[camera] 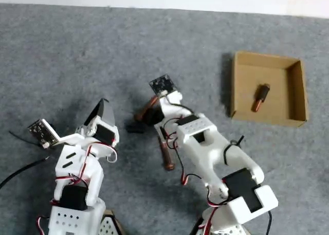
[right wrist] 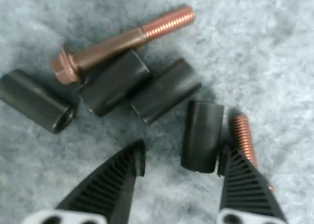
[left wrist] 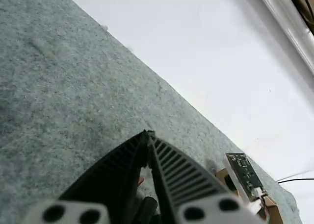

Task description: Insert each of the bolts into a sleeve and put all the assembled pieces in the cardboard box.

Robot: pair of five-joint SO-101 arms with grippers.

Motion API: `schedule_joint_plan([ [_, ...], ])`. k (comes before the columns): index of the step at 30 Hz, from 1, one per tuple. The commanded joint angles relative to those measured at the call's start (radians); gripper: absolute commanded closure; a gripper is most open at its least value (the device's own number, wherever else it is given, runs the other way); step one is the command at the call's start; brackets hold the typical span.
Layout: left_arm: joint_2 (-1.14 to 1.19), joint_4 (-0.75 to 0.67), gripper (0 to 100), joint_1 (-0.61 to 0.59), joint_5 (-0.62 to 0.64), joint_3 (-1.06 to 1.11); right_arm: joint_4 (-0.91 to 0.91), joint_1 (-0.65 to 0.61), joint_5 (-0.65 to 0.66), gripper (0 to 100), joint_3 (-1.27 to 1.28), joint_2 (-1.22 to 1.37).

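Your left gripper [left wrist: 147,136] is sitting pinched together above the grey mat [left wrist: 49,87], gripping nothing visible. Your right gripper [right wrist: 184,153] is down at the mat, part open around one dark sleeve [right wrist: 201,136], just beside a coppery bolt [right wrist: 243,136]. Both are looking rigid, smooth and prone to rolling; pinch across the sleeve's barrel. Rightmost, the cardboard box [camera: 247,86] is holding one assembled piece [camera: 261,97]. No writing is readable.

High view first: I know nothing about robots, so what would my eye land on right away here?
Probably the cardboard box on the grey mat, with one assembled piece, bolt in sleeve, lying inside. Close up, the right claw stands part open at a huddle of loose black sleeves and a copper bolt, one sleeve between its tips.
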Motion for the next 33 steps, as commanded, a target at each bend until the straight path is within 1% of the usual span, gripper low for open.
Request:
schedule_joint_plan([
  [1,-0.01,-0.02,99,0.007,0.003,0.019,-0.019,0.021,0.008,77.9,-0.033,0.002],
  [6,-0.01,-0.02,99,0.007,0.003,0.019,-0.024,0.031,0.006,77.9,-0.035,0.004],
  [10,-0.01,-0.02,99,0.007,0.003,0.019,-0.099,0.036,0.006,77.9,-0.028,0.005],
  [15,-0.01,-0.02,99,0.007,0.003,0.019,-0.111,0.071,0.003,77.9,-0.033,0.005],
  [19,-0.01,-0.02,99,0.008,0.003,0.019,-0.111,0.074,0.006,77.9,-0.045,0.081],
  [21,-0.01,-0.02,99,0.008,0.003,0.019,-0.097,0.073,0.003,77.9,-0.097,0.124],
  [25,-0.01,-0.02,99,0.007,0.003,0.019,0.022,0.074,0.0,77.9,-0.174,0.156],
  [33,-0.01,-0.02,99,0.007,0.003,0.019,0.042,0.07,0.0,77.9,-0.189,0.153],
])
